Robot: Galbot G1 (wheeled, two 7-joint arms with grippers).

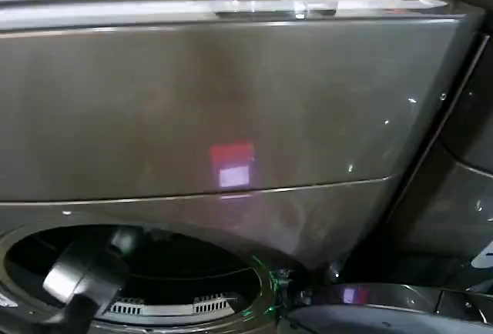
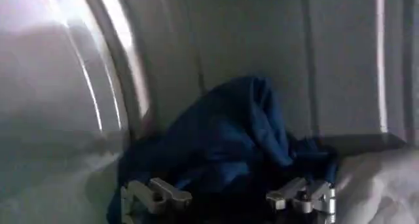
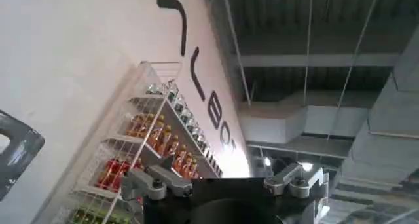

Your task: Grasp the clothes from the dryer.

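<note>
The dryer (image 1: 231, 111) takes up most of the head view, its bronze front rising above the round port (image 1: 139, 272) at the lower left, with a red-and-white sticker (image 1: 233, 166) just above the port. The left arm (image 1: 85, 280) reaches down into that port, so the step in hand looks like the reach into the drum, with no grasp made yet. Inside the drum, the left wrist view shows the navy garment (image 2: 229, 140) heaped against the drum wall (image 2: 65, 114), and a pale garment (image 2: 383, 186) lies just beside it, cut off at the frame edge. The left gripper (image 2: 229, 196) hangs close over the navy heap with its fingers (image 2: 157, 194) spread wide and nothing between them. The next move, by my judgement, calls for pushing deeper into the folds and closing on a thick bunch, since a shallow pinch on loose cloth may slip. The right gripper (image 3: 226, 183) is well away from the dryer, pointing up toward a wall, a shelf of bottles (image 3: 144, 147) and the ceiling, its fingers also spread and empty. Hard to tell: how much of the pale garment there is, whether the fingertips already touch the navy cloth, and what lies under the heap.
</note>
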